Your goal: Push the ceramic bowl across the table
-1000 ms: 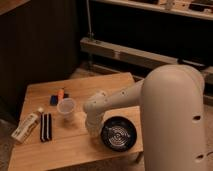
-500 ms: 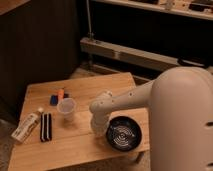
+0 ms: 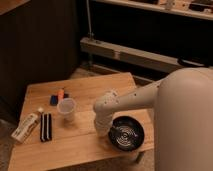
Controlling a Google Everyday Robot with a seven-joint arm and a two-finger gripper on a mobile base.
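The ceramic bowl [image 3: 126,132] is black with white rings inside and sits near the front right corner of the light wooden table [image 3: 95,87]. My gripper [image 3: 103,128] hangs down from the white arm just left of the bowl, at or against its left rim. The gripper's lower end is visible below the wrist.
A translucent white cup [image 3: 66,109] stands left of the gripper. Behind it lie an orange and a blue item [image 3: 57,96]. A black bar [image 3: 45,126] and a white bottle [image 3: 26,127] lie at the front left. The table's right edge is close to the bowl.
The arm has swung right and slightly back, and the gripper has moved with it. The bowl has also moved right, still near the front right corner.
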